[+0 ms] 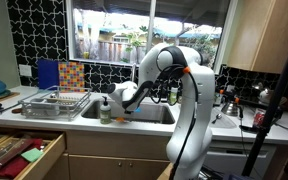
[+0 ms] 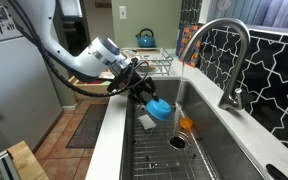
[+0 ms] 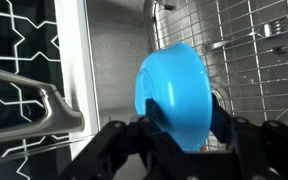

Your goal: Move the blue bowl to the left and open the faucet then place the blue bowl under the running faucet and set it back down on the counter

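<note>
The blue bowl (image 2: 160, 108) is held tilted above the sink (image 2: 222, 140). The fingers (image 3: 154, 122) are clamped on its base and rim.

Black patterned wall tiles (image 1: 39, 30) frame a bright window (image 1: 149, 35).

I can read no text, brand or number in any view. The soap bottle (image 1: 105, 109) on the counter carries a label too small for me to make out. The print on the red can (image 1: 260, 117) is only a blur. The checkered panel (image 1: 72, 75) shows coloured squares, with no letters I can tell. The blue bowl (image 3: 179, 95) gripped in my claw (image 3: 184, 125) shows plain blue to my wrist camera.
</note>
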You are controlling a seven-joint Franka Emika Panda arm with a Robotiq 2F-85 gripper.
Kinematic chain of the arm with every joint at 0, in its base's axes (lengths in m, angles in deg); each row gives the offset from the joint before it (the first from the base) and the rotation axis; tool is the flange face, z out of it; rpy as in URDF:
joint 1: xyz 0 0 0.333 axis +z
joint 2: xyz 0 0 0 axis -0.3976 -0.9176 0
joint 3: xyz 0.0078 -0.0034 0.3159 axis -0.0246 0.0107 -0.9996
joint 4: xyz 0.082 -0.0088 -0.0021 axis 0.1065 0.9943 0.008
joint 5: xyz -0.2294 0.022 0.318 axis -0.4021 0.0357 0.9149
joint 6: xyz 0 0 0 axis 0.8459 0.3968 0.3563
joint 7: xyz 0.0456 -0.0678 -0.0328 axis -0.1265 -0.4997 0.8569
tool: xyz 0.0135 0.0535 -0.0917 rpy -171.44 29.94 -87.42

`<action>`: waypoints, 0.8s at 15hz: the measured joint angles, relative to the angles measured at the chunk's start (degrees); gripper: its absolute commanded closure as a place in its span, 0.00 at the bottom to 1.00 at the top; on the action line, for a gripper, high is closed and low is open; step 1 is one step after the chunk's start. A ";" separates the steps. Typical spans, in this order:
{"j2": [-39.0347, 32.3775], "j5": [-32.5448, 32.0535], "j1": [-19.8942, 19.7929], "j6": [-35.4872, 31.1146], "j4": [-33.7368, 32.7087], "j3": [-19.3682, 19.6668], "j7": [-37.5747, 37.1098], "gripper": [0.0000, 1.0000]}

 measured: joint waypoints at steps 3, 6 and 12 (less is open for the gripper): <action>0.66 1.50 -0.17 -1.40 0.82 0.87 1.79 0.72; 1.46 1.69 -0.42 -2.51 1.72 1.51 1.79 0.72; 2.86 -1.15 -0.42 1.12 2.92 1.80 -4.51 0.72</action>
